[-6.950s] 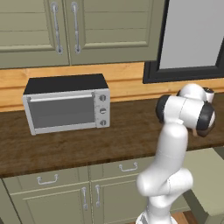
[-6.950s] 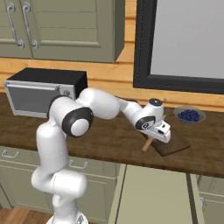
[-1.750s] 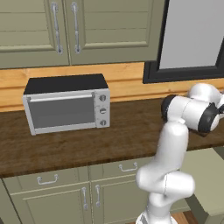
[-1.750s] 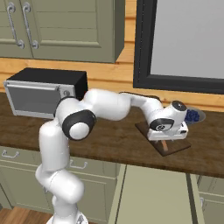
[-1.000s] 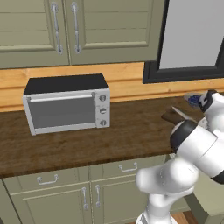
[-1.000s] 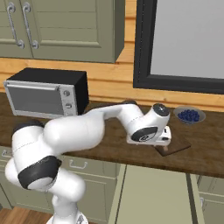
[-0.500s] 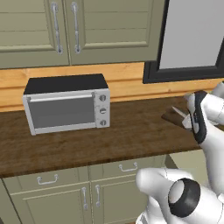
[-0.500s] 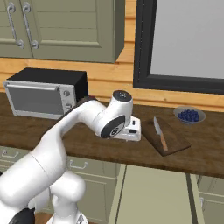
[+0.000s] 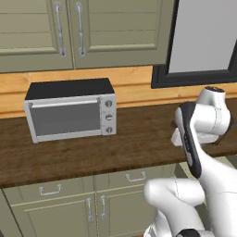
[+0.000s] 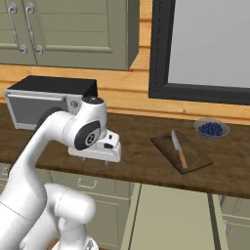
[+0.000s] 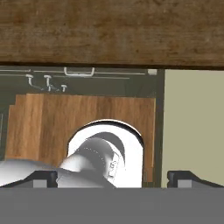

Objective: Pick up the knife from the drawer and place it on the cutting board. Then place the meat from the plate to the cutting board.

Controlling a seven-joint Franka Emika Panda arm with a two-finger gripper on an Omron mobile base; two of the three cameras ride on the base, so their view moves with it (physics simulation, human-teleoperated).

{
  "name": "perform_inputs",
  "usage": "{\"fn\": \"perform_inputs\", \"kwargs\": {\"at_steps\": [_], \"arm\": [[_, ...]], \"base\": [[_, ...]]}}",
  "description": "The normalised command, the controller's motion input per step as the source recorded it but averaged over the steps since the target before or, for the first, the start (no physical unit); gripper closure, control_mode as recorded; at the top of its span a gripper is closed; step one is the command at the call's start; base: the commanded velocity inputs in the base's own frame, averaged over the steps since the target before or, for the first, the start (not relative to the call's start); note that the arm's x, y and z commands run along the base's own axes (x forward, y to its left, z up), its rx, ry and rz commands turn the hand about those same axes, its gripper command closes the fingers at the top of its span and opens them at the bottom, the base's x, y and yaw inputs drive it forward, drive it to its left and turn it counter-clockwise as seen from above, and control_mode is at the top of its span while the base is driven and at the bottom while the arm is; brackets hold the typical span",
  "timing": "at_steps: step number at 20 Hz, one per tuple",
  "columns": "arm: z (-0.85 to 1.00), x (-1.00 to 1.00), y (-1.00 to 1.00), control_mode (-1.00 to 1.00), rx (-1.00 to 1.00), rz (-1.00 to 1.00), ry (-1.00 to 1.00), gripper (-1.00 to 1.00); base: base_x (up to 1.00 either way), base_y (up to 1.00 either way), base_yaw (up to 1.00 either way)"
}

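Observation:
The knife (image 10: 178, 149) lies on the dark cutting board (image 10: 194, 159), blade toward the wall and wooden handle toward the counter's front edge. My gripper (image 10: 95, 160) hovers over the counter's front edge, well left of the board. It points down and is open, with nothing between its fingertips (image 11: 43, 177). In the hand view the gripper (image 11: 113, 177) looks past the counter edge at the cabinet fronts and the floor. The pale olive drawer (image 10: 166, 215) stands pulled out below the counter, also seen as the drawer (image 11: 192, 127) at the right. The plate and the meat are out of view.
A silver toaster oven (image 9: 69, 111) stands on the dark wooden counter (image 9: 134, 143) at the left. A grey bowl of blue berries (image 10: 211, 128) sits behind the board near the wall. Wall cabinets (image 9: 78, 32) hang above, and a dark-framed window (image 10: 205, 49) is at the right.
The arm has swung left, away from the cutting board, carrying the open gripper to the counter's front edge. The knife stays on the board.

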Motion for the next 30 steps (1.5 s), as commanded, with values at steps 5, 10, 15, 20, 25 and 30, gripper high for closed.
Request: {"fn": "perform_inputs", "kwargs": {"at_steps": [5,10,15,20,25,30], "arm": [[0.00,-0.50,0.59,-1.00,0.00,0.06,0.01,-1.00],[0.00,-0.32,0.52,-1.00,0.00,0.10,0.00,-1.00],[0.00,-0.17,0.33,-1.00,0.00,0.08,-0.07,-1.00],[0.00,-0.32,0.32,-1.00,0.00,0.07,-0.10,-1.00],[0.00,-0.10,0.13,-1.00,0.00,0.04,-0.03,-1.00],[0.00,0.00,0.00,-1.00,0.00,0.00,0.00,-1.00]], "base": [[0.00,0.00,0.00],[0.00,0.00,0.00],[0.00,0.00,0.00],[0.00,0.00,0.00],[0.00,0.00,0.00],[0.00,0.00,0.00]]}}
